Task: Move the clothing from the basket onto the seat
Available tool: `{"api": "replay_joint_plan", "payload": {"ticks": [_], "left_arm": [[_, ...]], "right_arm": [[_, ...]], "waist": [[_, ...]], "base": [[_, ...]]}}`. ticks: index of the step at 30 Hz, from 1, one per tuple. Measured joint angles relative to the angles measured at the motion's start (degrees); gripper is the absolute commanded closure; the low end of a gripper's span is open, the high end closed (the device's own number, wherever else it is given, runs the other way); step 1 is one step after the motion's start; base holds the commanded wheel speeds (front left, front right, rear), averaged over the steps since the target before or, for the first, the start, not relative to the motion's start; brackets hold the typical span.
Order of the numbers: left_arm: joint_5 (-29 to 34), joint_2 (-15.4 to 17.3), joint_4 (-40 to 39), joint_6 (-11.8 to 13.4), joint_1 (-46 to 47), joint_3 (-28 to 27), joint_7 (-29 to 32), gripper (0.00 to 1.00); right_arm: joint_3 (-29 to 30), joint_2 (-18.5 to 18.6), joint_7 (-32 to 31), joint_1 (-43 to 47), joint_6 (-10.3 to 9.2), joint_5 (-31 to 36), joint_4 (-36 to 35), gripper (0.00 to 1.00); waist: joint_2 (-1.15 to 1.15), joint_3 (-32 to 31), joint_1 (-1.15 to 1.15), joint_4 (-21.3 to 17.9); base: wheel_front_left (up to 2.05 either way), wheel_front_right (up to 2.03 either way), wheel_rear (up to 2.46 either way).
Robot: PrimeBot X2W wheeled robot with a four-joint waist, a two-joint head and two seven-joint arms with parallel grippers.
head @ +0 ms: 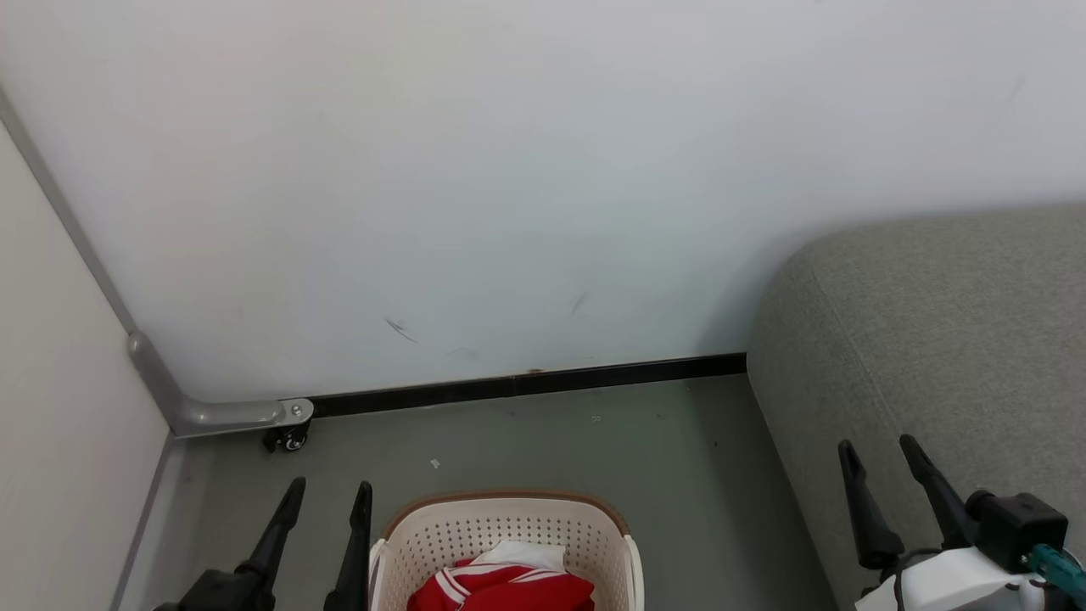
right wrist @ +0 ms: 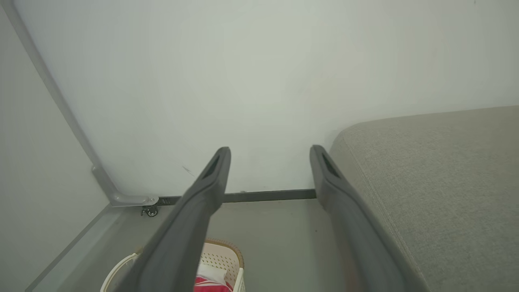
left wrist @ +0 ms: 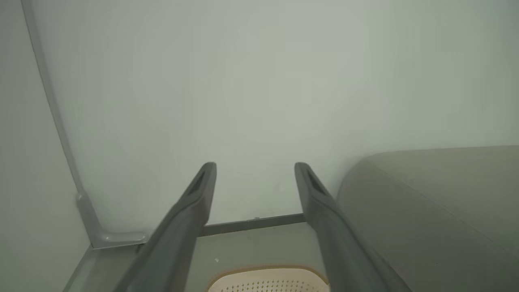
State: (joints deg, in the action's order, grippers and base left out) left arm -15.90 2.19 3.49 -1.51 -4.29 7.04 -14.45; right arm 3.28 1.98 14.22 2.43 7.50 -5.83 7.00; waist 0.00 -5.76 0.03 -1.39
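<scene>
I have both pincers spread and empty. My left pincer (head: pixel 331 485) hangs just left of the basket (head: pixel 509 497), fingers apart, well placed, I judge, to drop onto the load. My right pincer (head: pixel 876 444), likewise apart, sits well right of the basket, in front of the seat (head: pixel 933 322). The clothing (head: pixel 501 585) lies heaped inside the basket, red with a white panel on top; none is on the seat yet. The basket stands on the floor (head: pixel 594 441) left of the seat, so I reckon the carry is short.

Perforated plastic basket (head: pixel 509 530), soft cloth clothing (head: pixel 509 590), coarse woven seat (head: pixel 933 339) (all matt)
</scene>
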Motion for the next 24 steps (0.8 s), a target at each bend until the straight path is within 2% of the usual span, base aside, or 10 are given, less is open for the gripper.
{"api": "replay_joint_plan", "payload": {"ticks": [11,24], "left_arm": [[-0.05,0.07,5.37,1.22,-1.51,1.71,0.00,0.00],[-0.03,0.07,6.82,1.96,-0.96,1.99,0.00,0.00]], "right_arm": [[-0.81,0.02,-0.01,1.04,0.00,0.32,4.89,0.00],[-1.12,0.03,-0.01,0.60,0.00,1.14,5.72,0.00]], "waist": [[0.00,-0.24,0.00,-0.43],[0.00,0.19,-0.01,-0.41]], "base": [[0.00,0.00,0.00],[0.00,0.00,0.00]]}}
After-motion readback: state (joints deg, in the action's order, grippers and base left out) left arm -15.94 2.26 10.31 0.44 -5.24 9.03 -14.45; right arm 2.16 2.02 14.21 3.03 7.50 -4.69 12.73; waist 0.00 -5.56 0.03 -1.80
